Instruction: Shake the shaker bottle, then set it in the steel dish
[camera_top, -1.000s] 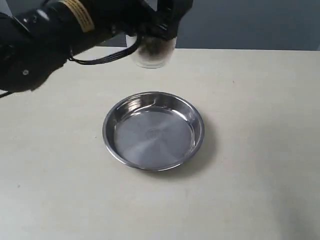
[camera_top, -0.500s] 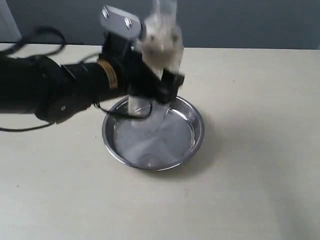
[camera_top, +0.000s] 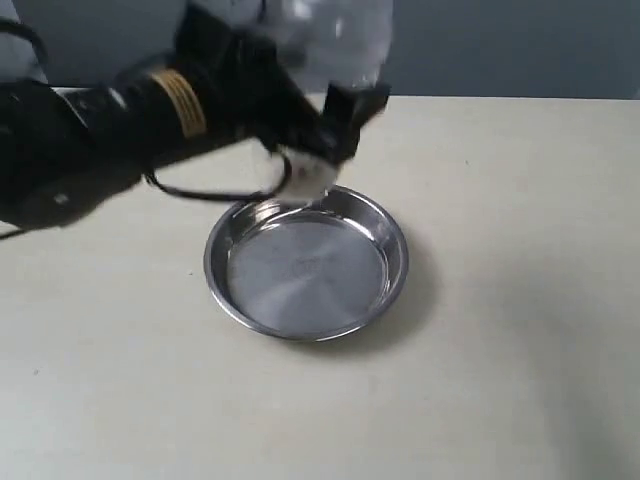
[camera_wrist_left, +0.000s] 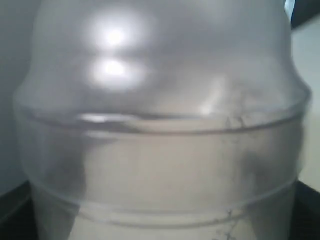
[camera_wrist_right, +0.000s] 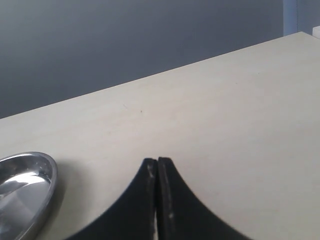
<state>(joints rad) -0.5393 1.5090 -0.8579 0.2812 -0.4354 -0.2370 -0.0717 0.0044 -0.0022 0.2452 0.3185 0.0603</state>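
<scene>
The left tool (camera_top: 330, 120) was clamped around the shaker bottle (camera_top: 335, 35) and held it in the air, clear of the tabletop (camera_top: 520, 300). In the exterior view the bottle was a pale motion-blurred shape at the far middle of the scene, over the far rim of the steel dish (camera_top: 215, 285) and not touching it. The blur made its tilt impossible to tell. The left arm (camera_top: 90, 140), black with a yellow band (camera_top: 180, 100), reached in from the left side.

In the left wrist view the shaker bottle (camera_wrist_left: 160, 130) filled almost the whole picture. Its frosted wall showed 2 bright light spots on the domed part, 2 raised rings lower down, and faint dark printed marks (camera_wrist_left: 235, 121) on the wall. Dark parts of the tool showed at the picture's 2 lower corners, against the bottle's sides.

The steel dish sat on the tabletop at the scene's middle, its flat bottom bare and shiny.

The right tool (camera_wrist_right: 157, 162) had its 2 black fingers pressed together with nothing between them. It hung over bare tabletop (camera_wrist_right: 225, 125), with the steel dish (camera_wrist_right: 25, 185) partly in view off to one side. The exterior view did not show it.
</scene>
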